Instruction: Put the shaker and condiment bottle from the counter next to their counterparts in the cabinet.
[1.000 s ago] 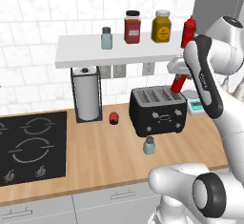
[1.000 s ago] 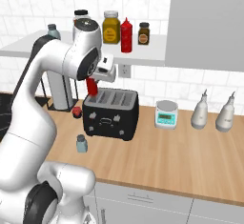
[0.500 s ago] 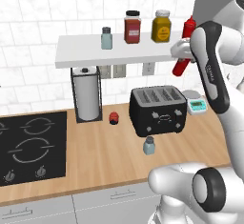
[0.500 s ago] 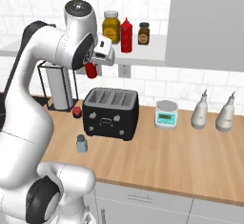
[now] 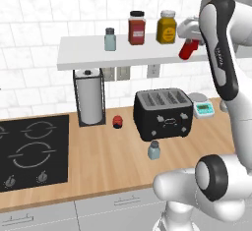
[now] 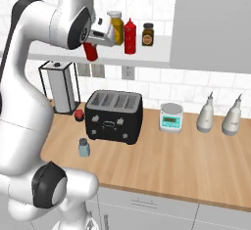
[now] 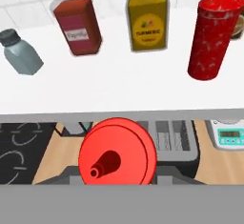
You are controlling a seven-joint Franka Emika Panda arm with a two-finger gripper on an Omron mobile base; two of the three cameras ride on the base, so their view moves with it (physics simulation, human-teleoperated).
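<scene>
Hand view: 2 condiment bottles (image 7: 117, 157) (image 7: 211, 37), 1 shaker (image 7: 21, 52), 3 jars (image 7: 76, 18) (image 7: 147, 15).

The glossy white robot arm (image 6: 29, 102) is built of thick rounded segments joined by dark grey circular joint caps, one large disc sitting low near the base. A long dark grey panel runs down the white forearm link (image 5: 222, 53), tapering at both ends.
</scene>
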